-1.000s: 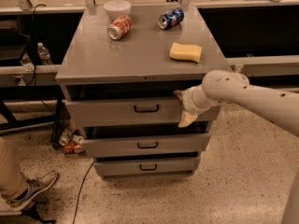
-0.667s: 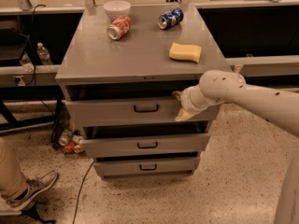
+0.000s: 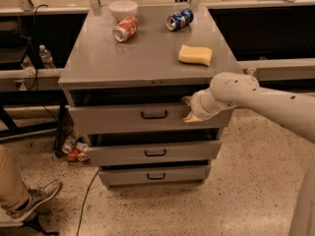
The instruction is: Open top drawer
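Labels on the red can and blue can on the tabletop are unreadable. The hand is at the top drawer front, right of its handle. It has edged slightly leftward, and its grip cannot be told.

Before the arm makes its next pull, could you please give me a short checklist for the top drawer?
1. Top drawer partly out, dark gap above its front: ok.
2. Gripper at the front's right end, away from the black handle: ok.
3. Gripper's hold on the drawer front: cannot tell.
4. Sponge, red can and blue can lie back from the cabinet top's front edge: ok.
5. Person's shoe on the floor, left of the drawer's path: ok.
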`<state>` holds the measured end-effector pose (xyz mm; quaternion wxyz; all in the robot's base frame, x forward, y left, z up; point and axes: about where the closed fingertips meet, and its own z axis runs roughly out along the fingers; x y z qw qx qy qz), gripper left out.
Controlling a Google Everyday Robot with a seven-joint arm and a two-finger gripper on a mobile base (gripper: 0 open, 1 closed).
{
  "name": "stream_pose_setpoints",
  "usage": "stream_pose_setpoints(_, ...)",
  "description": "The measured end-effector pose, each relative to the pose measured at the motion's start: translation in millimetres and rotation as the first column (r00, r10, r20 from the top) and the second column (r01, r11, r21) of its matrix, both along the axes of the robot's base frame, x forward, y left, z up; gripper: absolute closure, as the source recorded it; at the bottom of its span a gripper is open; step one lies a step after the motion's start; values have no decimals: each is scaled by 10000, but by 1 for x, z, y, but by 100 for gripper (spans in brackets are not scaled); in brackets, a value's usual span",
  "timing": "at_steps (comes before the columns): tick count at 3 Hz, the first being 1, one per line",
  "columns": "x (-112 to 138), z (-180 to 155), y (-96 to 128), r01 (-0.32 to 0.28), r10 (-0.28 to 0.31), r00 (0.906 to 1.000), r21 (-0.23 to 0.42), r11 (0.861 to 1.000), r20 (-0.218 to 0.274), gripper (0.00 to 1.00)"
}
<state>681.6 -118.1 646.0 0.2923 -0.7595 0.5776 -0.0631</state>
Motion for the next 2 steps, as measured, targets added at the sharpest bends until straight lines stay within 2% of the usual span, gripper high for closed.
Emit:
stream_pose_setpoints(1,0,1,0,3,-3,10000,-1,10000,1,100)
stream_pose_setpoints(2,-24,8,-13,441,-442,9989,-50,9990,-161,100)
